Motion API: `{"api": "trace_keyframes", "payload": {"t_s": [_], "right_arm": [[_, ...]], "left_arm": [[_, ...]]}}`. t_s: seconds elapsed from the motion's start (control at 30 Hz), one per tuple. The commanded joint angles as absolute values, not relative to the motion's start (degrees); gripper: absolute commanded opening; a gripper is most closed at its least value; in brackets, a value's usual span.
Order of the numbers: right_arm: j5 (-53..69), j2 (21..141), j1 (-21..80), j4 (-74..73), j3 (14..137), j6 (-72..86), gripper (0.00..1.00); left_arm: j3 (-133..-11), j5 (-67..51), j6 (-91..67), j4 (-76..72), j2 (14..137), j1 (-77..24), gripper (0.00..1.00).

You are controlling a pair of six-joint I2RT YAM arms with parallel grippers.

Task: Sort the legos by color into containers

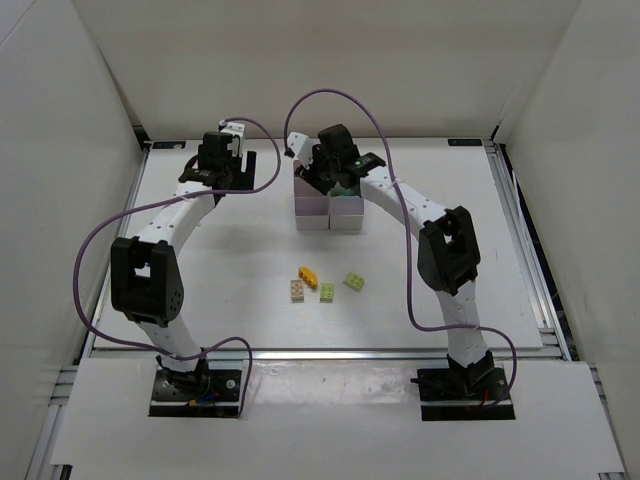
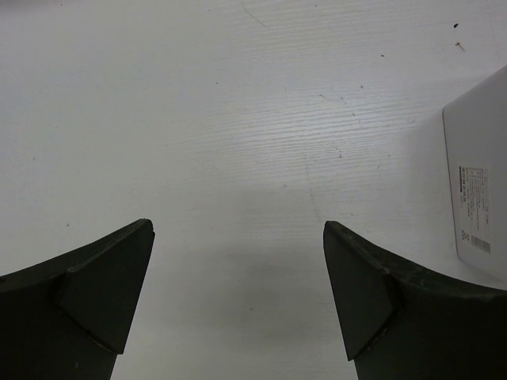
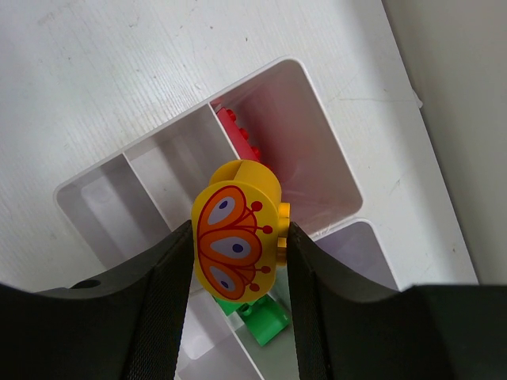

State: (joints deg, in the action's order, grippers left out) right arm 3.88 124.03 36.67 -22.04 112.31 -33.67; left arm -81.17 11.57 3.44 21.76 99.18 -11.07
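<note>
Yellow round-topped brick [image 3: 235,229] with butterfly print in matte black right hand [image 3: 240,247]

You have the containers [image 1: 328,205] at the far middle of the table [image 1: 230,300]. Your right gripper [image 3: 240,261] hangs over them with the held lego [image 3: 235,229] between its fingers. Your left gripper [image 1: 228,165] is to their left, apart from them. Four loose legos [image 1: 327,292] cluster nearer you, between the arms.
</note>
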Motion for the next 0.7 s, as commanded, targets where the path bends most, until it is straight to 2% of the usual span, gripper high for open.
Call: {"api": "trace_keyframes", "payload": {"t_s": [0.0, 0.37, 0.4, 0.43, 0.5, 0.53, 0.67], "right_arm": [[2.72, 124.98, 37.0, -19.42, 114.87, -34.63, 0.19], [2.81, 125.16, 37.0, -19.95, 114.7, -35.33, 0.25], [2.81, 125.16, 37.09, -19.95, 114.61, -35.33, 0.28], [2.81, 125.07, 37.0, -19.95, 114.44, -35.33, 0.39], [2.9, 124.98, 37.0, -20.13, 114.26, -35.51, 0.43], [2.9, 124.89, 37.09, -20.13, 114.0, -35.33, 0.51], [2.81, 124.19, 37.09, -19.86, 113.38, -35.16, 0.64]], "left_arm": [[-83.32, 12.13, 3.6, 20.65, 98.96, -10.81, 0.99], [-83.32, 12.22, 3.6, 20.57, 99.49, -10.81, 0.99], [-83.23, 12.22, 3.6, 20.65, 99.49, -10.81, 0.99], [-83.23, 12.3, 3.6, 20.48, 99.49, -10.81, 0.99], [-83.23, 12.48, 3.43, 20.48, 99.49, -10.81, 0.99], [-83.23, 12.65, 3.25, 20.48, 99.49, -10.81, 0.99], [-82.97, 12.74, 3.08, 20.48, 99.23, -10.81, 0.99]]}}
